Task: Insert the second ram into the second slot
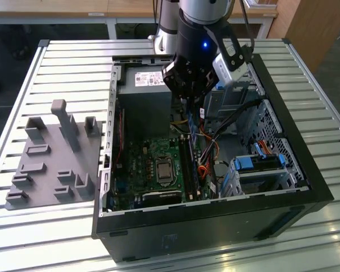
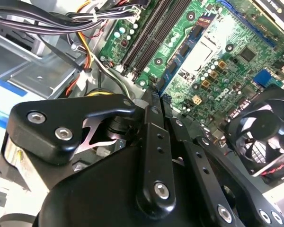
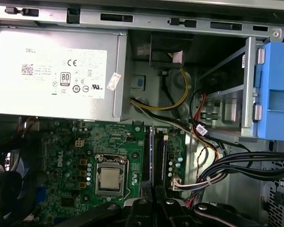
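Note:
The second ram (image 1: 191,127) is a thin dark-blue stick with black chips, hanging on edge under my gripper (image 1: 188,107) inside the open PC case (image 1: 306,187). In the second wrist view the gripper (image 2: 154,94) is shut on the ram (image 2: 182,49), whose blue face runs away from the fingertips over the green motherboard. It hovers a little above the long black memory slots (image 1: 187,161), which lie beside the CPU socket (image 1: 161,169). In the first wrist view the gripper (image 3: 152,201) lines up with those slots (image 3: 160,156). I cannot tell which slot it is over.
A grey power-supply box (image 1: 144,85) fills the case's far end. Blue drive-bay clips (image 1: 260,164) and cable bundles (image 3: 241,165) crowd the exterior view's right of the slots. A black fan (image 2: 260,127) stands near the board. A grey fixture plate (image 1: 51,158) lies outside the case.

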`<state>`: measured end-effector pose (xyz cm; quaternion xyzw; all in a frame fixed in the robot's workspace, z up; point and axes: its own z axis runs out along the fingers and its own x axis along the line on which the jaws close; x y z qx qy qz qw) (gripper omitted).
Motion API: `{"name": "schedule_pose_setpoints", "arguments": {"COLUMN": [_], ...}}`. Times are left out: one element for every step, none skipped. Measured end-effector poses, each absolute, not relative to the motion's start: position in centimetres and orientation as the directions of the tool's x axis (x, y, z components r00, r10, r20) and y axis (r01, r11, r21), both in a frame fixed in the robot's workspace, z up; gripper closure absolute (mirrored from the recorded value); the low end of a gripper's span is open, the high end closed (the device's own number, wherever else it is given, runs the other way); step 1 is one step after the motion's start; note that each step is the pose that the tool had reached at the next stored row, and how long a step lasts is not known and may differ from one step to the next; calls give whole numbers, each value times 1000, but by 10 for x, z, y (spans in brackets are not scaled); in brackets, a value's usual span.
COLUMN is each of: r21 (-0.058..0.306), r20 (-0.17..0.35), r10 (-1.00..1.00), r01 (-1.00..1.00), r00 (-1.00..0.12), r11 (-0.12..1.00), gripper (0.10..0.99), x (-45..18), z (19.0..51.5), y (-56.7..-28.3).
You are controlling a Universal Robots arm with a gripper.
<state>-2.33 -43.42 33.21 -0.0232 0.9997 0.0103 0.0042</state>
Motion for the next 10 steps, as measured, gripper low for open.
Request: {"name": "schedule_pose_setpoints", "arguments": {"r21": [20,20,20,20,20,20,20,20,20,21], "r20": [-9,-9,-9,-9,-9,-9,-9,-9,-9,-9], "r10": [-45,-43,-41,-38,-33,-24,-14,-5,0,3], "r01": [-45,-44,-41,-38,-33,-24,-14,-5,0,3], "r00": [-999,-999,-999,-999,-999,-1000,-1000,-1000,-1000,-1000], "r11": [999,999,999,999,999,1000,1000,1000,1000,1000], "gripper": [949,949,949,949,949,949,949,949,949,949], "x": [-23,-23,-23,-23,-23,-23,-24,-24,-24,-24], "z": [330,329,327,325,323,321,320,318,317,315], "y": [-434,-434,-434,-434,-434,-434,-434,-434,-434,-434]}}
